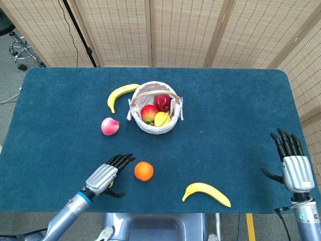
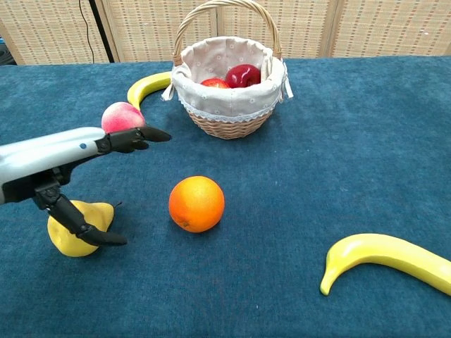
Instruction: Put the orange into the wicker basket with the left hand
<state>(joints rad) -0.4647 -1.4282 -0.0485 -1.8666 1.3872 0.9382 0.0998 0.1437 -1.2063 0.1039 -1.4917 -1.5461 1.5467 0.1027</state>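
While the silver-and-black left hand [image 1: 104, 176] hovers low over the dark blue felt table [image 1: 225, 120], its fingers are spread wide with nothing in them, fingertips pointing toward the round orange [image 1: 144, 171] just to its right, not touching. From the chest cam that hand [image 2: 53, 165] sits in front of a yellow pear [image 2: 76, 227] and partly hides a pink peach [image 2: 121, 117]. Orange is on the felt, well short of the round wicker basket with white cloth lining [image 1: 154, 125], which has a couple of red apples and something yellow inside. A yellow banana [image 1: 119, 95] lies just left of the basket, another banana [image 1: 206, 193] lies near the front edge. Far right, the right hand [image 1: 291, 163] is spread open too, holding nothing.
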